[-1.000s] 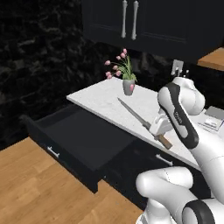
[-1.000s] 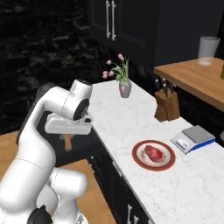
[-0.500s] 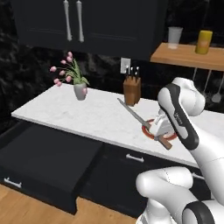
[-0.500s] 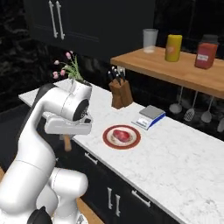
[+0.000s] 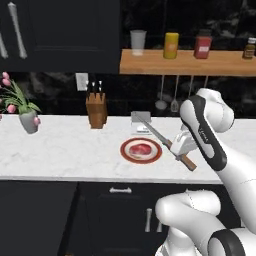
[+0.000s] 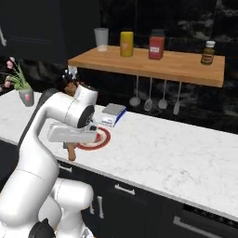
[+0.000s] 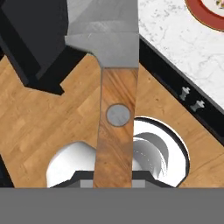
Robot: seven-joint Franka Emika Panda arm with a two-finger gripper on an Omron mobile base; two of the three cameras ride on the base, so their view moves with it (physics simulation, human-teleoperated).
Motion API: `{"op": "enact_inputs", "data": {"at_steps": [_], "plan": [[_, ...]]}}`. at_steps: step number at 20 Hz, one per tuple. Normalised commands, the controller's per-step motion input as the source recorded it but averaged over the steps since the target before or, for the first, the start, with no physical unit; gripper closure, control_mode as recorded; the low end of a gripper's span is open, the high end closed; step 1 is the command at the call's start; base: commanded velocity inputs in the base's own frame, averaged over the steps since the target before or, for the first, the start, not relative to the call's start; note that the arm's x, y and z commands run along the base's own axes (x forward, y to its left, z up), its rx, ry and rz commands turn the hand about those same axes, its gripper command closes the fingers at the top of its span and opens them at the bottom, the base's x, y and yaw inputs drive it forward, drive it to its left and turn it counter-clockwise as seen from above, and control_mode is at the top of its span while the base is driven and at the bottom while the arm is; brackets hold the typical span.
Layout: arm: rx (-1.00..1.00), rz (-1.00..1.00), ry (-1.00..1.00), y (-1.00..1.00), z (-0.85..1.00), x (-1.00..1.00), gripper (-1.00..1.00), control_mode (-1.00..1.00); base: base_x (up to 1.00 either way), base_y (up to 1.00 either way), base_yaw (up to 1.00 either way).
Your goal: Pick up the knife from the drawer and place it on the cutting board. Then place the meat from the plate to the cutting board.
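My gripper (image 5: 177, 150) is shut on the light wooden handle of the knife (image 5: 152, 131). It holds the knife in the air in front of the counter's edge, with the silver blade slanting up and left over the plate (image 5: 125, 150). The plate, white with a red-orange rim, lies on the marble counter with the pinkish meat (image 5: 141, 149) on it. In the right base view the knife handle (image 6: 71, 151) hangs below the gripper (image 6: 69, 139), beside the plate (image 6: 105, 137). In the hand view the knife (image 7: 116, 113) runs up from the gripper (image 7: 114, 175). The drawer (image 5: 35, 215) shows dark at lower left. The cutting board is out of view.
A wooden knife block (image 5: 96, 110) and a flower vase (image 5: 29, 121) stand to the left on the counter. A small grey-blue scale (image 6: 113, 114) sits behind the plate. Above is a wooden shelf (image 6: 176, 65) with a cup and bottles, utensils hanging below. Bare counter (image 6: 176, 153) stretches right.
The whole picture has shifted left: the base has turned to the right, away from the open drawer. The gripper has stayed shut on the knife.
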Motion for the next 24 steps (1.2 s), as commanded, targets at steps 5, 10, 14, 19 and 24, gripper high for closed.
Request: {"op": "enact_inputs", "data": {"at_steps": [5, 10, 14, 19, 24], "plan": [[0.00, 0.00, 0.00, 0.00, 0.00, 0.00, 1.00, 1.00, -0.08, 0.23, -0.60], [0.00, 0.00, 0.00, 0.00, 0.00, 0.00, 1.00, 1.00, 0.00, 0.19, -0.54], [0.00, 0.00, 0.00, 0.00, 0.00, 0.00, 1.00, 1.00, 0.00, -0.01, -0.26], [0.00, 0.00, 0.00, 0.00, 0.00, 0.00, 1.00, 1.00, 0.00, -0.47, -0.02], [0.00, 0.00, 0.00, 0.00, 0.00, 0.00, 1.00, 1.00, 0.00, -0.86, 0.01]]}}
